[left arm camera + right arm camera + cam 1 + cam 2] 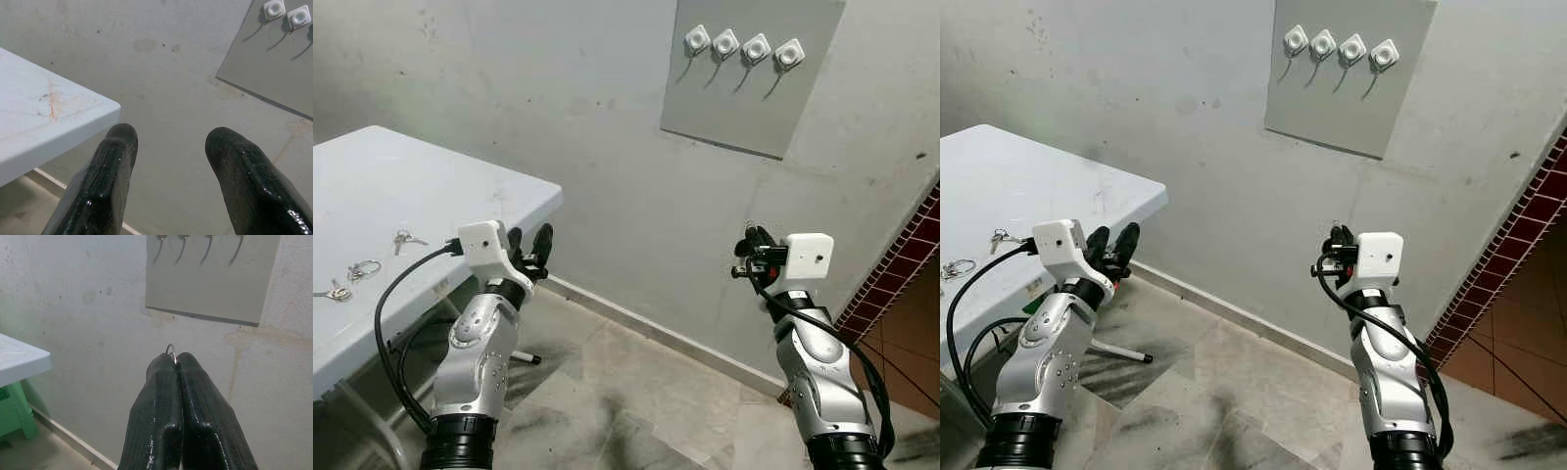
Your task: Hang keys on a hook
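Landmark: the grey board (744,73) on the wall, with four white hooks (741,46) in a row along its top.
Right gripper (175,363): raised below the board and well short of it, pointing up at the wall; its two black fingers were pressed flat together.
Key ring (170,350): a thin arc of wire stood out from between those fingertips, so the right gripper had hold of it. The keys themselves could not be made out there.
Left gripper (168,139): down and to the left of the board, beside the tabletop's corner, fingers spread apart with nothing between them.
Tabletop (431,186): white, far left of the board and lower; three more sets of keys (405,238) lay on it near its edge.
Handling, as I judged it: light, stiff metal, slippery and free to swing; a pinch on the ring's side leaves the loop open to slip over a hook.
Step in hand: carrying the ring up toward the hooks; nothing hung yet.
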